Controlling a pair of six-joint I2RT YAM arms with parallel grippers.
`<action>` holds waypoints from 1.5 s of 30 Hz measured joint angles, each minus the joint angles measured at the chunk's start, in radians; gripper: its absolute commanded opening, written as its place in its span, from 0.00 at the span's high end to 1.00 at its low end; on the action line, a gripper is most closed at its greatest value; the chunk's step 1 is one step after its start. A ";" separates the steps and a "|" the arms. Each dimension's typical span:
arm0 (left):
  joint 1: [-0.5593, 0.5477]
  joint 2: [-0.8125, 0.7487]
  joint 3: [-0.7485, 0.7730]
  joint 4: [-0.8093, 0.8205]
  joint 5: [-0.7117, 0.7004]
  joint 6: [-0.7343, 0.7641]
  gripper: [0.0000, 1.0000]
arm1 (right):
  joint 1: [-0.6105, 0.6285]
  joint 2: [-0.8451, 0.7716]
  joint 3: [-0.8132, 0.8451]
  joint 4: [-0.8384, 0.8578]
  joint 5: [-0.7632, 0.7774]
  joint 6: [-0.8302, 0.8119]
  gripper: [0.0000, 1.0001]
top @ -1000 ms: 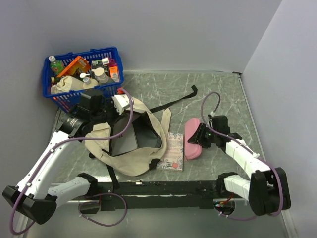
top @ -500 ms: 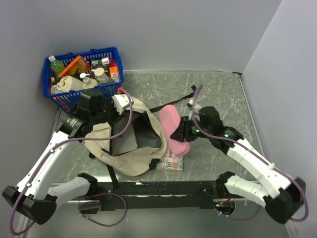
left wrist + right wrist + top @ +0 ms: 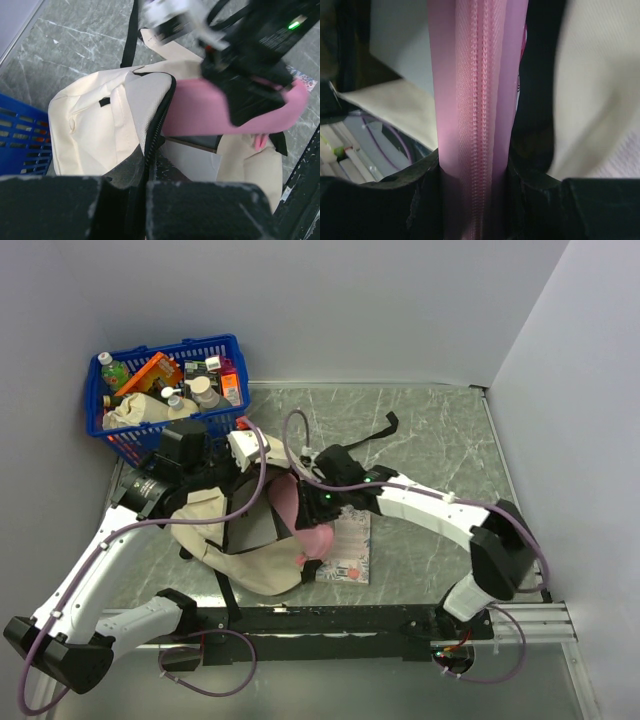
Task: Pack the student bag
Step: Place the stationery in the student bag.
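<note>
The student bag (image 3: 205, 515), cream fabric with black straps, lies open on the table's left half. My left gripper (image 3: 240, 468) is shut on the zipper edge of the bag's mouth (image 3: 159, 125) and holds it up; in the left wrist view the left gripper (image 3: 145, 200) pinches that rim. My right gripper (image 3: 318, 508) is shut on a pink pouch (image 3: 316, 538) and hangs over the bag's opening. The pouch (image 3: 200, 112) sits part way inside the mouth. In the right wrist view the pouch's zipper (image 3: 476, 100) runs between the right gripper's fingers (image 3: 535, 200). A white book (image 3: 192, 157) lies inside the bag.
A blue plastic basket (image 3: 125, 440) full of bottles and packets stands at the back left, close behind the left arm. A floral notebook (image 3: 350, 552) lies on the table just right of the bag. A black strap (image 3: 375, 435) trails toward the back.
My right arm has swung left, carrying the pink pouch from the table's right side to over the bag's mouth. The left gripper has kept still on the bag's rim.
</note>
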 measured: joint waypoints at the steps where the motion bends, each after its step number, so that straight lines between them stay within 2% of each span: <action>1: -0.002 0.000 0.000 0.000 0.003 -0.001 0.99 | 0.008 0.034 0.034 -0.003 0.008 -0.002 0.85; 4: -0.005 0.000 0.000 0.000 0.015 -0.003 0.99 | 0.022 0.114 0.124 -0.028 0.035 -0.002 0.78; 5: -0.006 -0.001 0.000 0.000 0.023 -0.003 0.99 | 0.022 0.146 0.164 -0.047 0.051 -0.002 0.65; 7: -0.006 -0.002 0.000 0.000 0.031 -0.003 0.99 | 0.021 0.197 0.222 -0.069 0.068 -0.002 0.62; 11: -0.007 -0.002 0.000 -0.002 0.050 -0.002 0.99 | 0.020 0.341 0.405 -0.124 0.127 0.012 0.39; 17: -0.007 -0.002 0.000 -0.026 0.076 0.002 0.99 | 0.020 0.401 0.439 -0.146 0.274 0.040 0.27; 22: -0.008 -0.002 0.000 -0.030 0.089 0.005 0.99 | 0.024 0.335 0.368 -0.149 0.391 0.047 0.26; 25: -0.011 -0.003 0.000 -0.030 0.096 0.005 0.99 | 0.023 0.227 0.275 -0.143 0.460 0.051 0.31; 28: -0.013 -0.004 0.000 -0.031 0.098 0.005 0.99 | 0.021 0.054 0.145 -0.125 0.517 0.054 0.40; 33: -0.013 -0.004 0.000 -0.030 0.099 0.005 0.99 | 0.025 -0.180 -0.058 -0.043 0.537 0.098 0.62; 34: -0.013 -0.004 0.000 -0.030 0.099 0.005 0.99 | 0.031 -0.210 -0.098 -0.032 0.534 0.109 0.70; 36: -0.013 -0.004 0.000 -0.030 0.099 0.005 0.99 | 0.060 -0.260 -0.193 0.012 0.526 0.132 0.77; 37: -0.013 -0.004 0.000 -0.030 0.099 0.006 0.99 | 0.077 -0.279 -0.239 0.031 0.517 0.145 0.84; 41: -0.013 -0.004 0.000 -0.030 0.099 0.005 0.99 | 0.127 -0.316 -0.372 0.096 0.467 0.174 0.89; 45: -0.013 -0.003 0.000 -0.030 0.099 0.005 0.99 | 0.133 -0.299 -0.384 0.167 0.440 0.172 0.91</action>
